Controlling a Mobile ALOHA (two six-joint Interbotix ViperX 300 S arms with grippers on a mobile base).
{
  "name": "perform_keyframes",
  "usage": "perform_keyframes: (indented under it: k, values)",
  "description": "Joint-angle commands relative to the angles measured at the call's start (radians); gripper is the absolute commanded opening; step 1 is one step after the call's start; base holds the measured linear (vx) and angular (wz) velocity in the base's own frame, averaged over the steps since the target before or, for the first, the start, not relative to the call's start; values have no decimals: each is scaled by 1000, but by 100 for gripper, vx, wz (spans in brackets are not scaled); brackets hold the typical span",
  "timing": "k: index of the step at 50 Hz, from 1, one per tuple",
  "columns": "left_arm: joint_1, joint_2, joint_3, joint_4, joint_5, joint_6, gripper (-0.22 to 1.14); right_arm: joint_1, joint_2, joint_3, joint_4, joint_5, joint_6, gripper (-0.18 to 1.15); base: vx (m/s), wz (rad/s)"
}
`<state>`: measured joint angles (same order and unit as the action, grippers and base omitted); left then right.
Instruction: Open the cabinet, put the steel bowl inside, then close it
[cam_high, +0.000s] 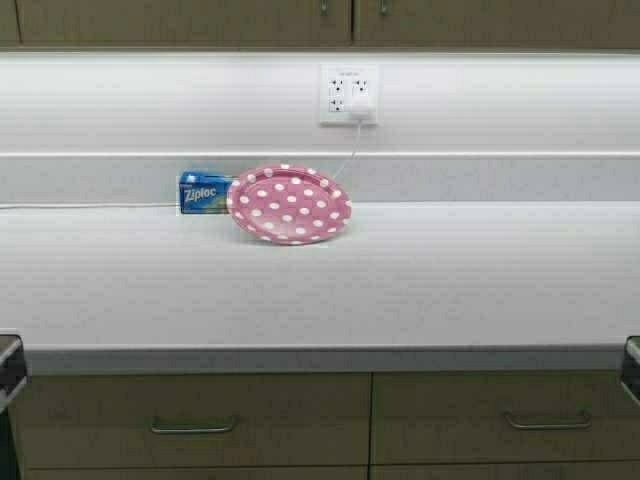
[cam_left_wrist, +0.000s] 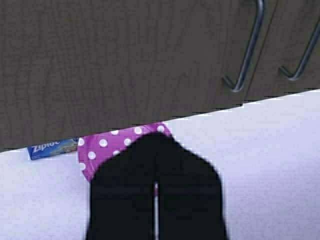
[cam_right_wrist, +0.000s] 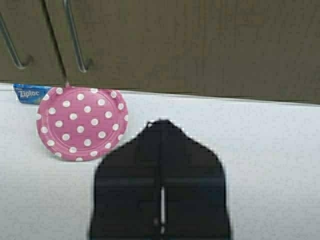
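The cabinet (cam_high: 350, 22) runs along the top of the high view, both tan doors closed, with the two handles meeting at the seam. It also shows closed in the left wrist view (cam_left_wrist: 125, 60) and the right wrist view (cam_right_wrist: 200, 45). The steel bowl is not in any view. My left gripper (cam_left_wrist: 156, 137) is shut and empty, low at the left counter edge (cam_high: 10, 365). My right gripper (cam_right_wrist: 161, 122) is shut and empty, low at the right edge (cam_high: 630, 365).
A pink white-dotted plate (cam_high: 288, 204) lies at the back of the white counter (cam_high: 450, 280), next to a blue Ziploc box (cam_high: 205, 192). A wall outlet (cam_high: 348, 95) with a plugged charger is above. Drawers with bar handles (cam_high: 192, 428) are below the counter.
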<state>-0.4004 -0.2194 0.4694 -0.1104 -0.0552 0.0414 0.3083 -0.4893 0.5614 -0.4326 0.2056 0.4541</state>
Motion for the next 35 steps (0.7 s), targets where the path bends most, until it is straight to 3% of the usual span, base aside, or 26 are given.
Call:
perform_keyframes:
  k: [1, 35]
  values:
    - [-2, -12, -20, 0, -8, -2, 4, 2, -6, -14, -2, -5, -2, 7, 0, 0]
    - [-2, -12, -20, 0, -8, -2, 4, 2, -6, -18, -2, -5, -2, 7, 0, 0]
